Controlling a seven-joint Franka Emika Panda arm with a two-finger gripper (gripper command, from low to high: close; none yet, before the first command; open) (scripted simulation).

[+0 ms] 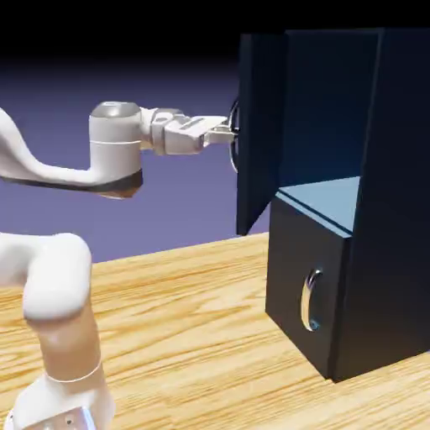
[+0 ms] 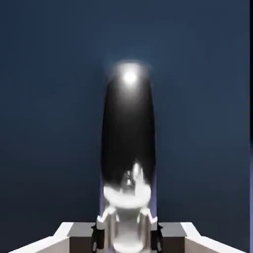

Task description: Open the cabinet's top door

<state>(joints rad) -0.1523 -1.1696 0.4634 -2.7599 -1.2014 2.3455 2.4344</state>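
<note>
Top door (image 1: 259, 134) swung well open at the cabinet's (image 1: 395, 210) upper front, compartment exposed. Curved silver bar handle (image 2: 127, 197) clamped between gripper (image 2: 127, 237) fingertips. Opening looks nearly done; at most a little more swing and release left.

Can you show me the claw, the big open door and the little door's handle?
claw (image 2: 127, 236): hand view, between its two fingertips
big open door (image 1: 256, 134): exterior view, on its dark flat panel
little door's handle (image 1: 307, 300): exterior view, on the middle of its silver curve
</note>
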